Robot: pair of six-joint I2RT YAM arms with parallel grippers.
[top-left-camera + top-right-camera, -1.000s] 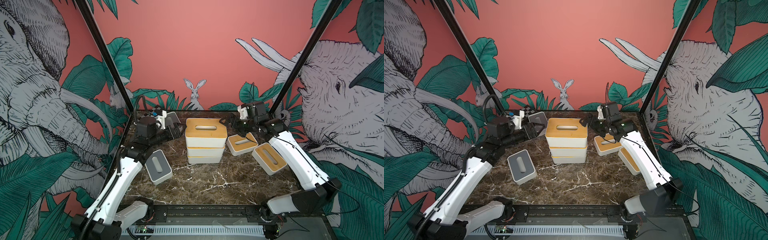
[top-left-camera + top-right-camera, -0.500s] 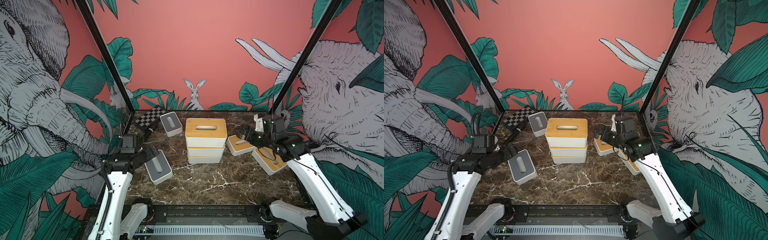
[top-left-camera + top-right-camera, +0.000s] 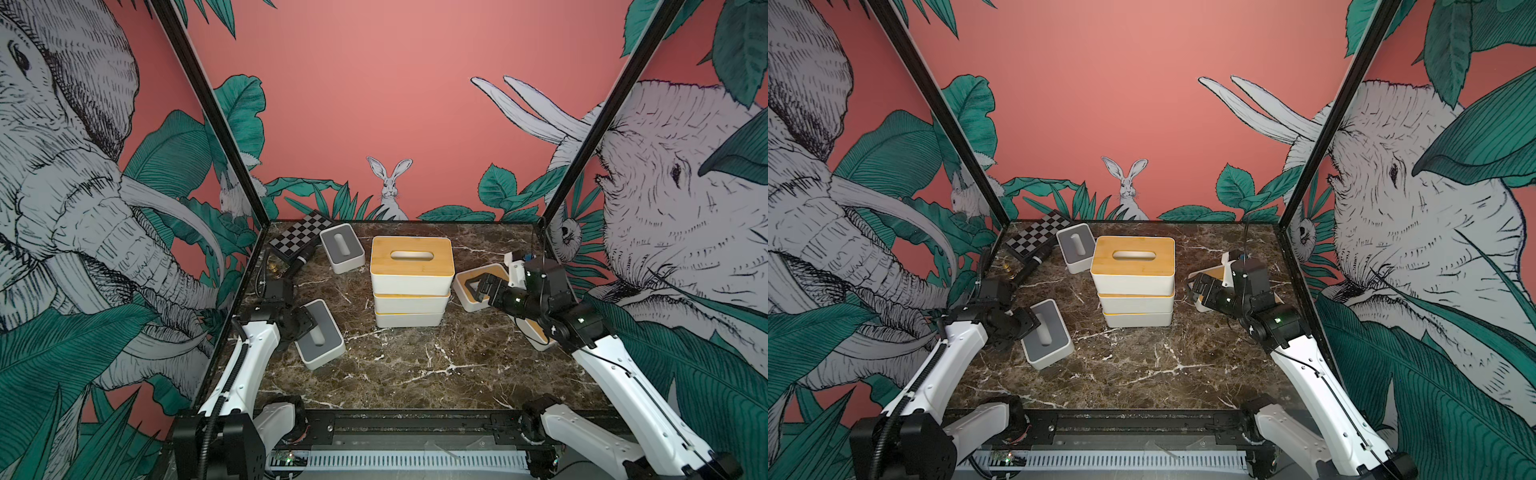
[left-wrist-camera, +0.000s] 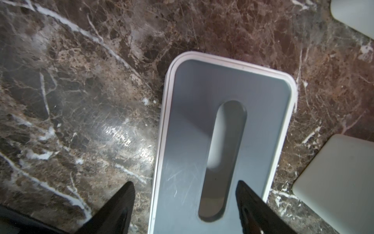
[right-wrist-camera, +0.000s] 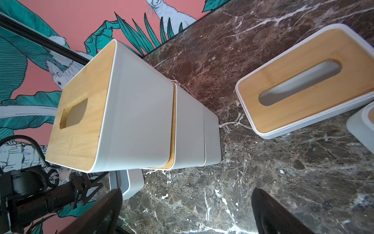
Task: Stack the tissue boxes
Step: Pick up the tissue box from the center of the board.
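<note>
1. The grey-lidded box [image 3: 322,336] is seen near the left edge of the tabletop [image 3: 415,374], under the left gripper [image 4: 184,182].
2. Its long axis is crossed by those parted jaws, set off-centre.
3. The right gripper [image 5: 187,190] is seen parted and empty.

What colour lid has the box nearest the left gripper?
Grey lid, clearest in the left wrist view.

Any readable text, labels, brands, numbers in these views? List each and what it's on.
None readable.
tissue boxes: lids and sides blank.
checkerboard case: squares only, no lettering.
circuit board on the front rail: too small to read.
</note>
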